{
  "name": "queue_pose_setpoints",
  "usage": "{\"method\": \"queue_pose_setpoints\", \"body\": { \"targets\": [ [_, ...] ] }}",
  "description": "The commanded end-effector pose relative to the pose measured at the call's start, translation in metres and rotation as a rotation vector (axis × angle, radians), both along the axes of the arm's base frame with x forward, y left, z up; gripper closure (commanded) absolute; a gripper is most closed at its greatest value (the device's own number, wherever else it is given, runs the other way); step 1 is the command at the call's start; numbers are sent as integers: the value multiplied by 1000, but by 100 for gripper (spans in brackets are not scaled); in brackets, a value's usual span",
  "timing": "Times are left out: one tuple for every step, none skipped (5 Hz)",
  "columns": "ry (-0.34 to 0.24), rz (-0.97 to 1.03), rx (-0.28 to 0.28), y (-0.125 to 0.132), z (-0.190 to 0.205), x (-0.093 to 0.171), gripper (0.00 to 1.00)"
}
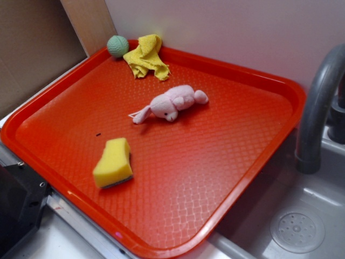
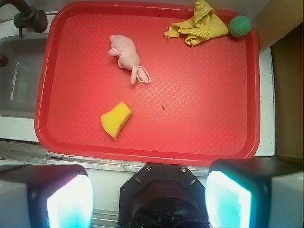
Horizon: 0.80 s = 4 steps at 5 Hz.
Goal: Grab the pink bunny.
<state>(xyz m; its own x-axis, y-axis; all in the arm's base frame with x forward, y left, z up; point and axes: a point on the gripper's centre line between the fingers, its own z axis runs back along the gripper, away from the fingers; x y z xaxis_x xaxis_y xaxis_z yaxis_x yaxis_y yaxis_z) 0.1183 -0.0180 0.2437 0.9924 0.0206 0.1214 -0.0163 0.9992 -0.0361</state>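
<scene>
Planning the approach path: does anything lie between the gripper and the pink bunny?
Nothing visible blocks it. The pink bunny lies on the red tray; the yellow sponge sits nearer the open gripper but off to the side.

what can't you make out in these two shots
- Pink bunny: its face is too small to read in either view.
- Dark speck on the tray: too small to identify.
- Yellow sponge: its underside is hidden against the red tray.
- Faucet: top cut off by the exterior frame edge.
- Gripper: jaws blurred, tips cut off by the wrist frame's bottom edge.
</scene>
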Motion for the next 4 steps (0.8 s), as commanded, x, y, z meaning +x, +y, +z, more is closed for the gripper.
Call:
{"method": "queue_pose_setpoints", "body": {
  "targets": [
    [0,0,0,0,0,0,0],
    [-25,-250,6,-48,-40,48,0],
    [-36,-500,86,-72,-76,86,0],
    [-110,-683,67,-77,-113,115,0]
  ]
}}
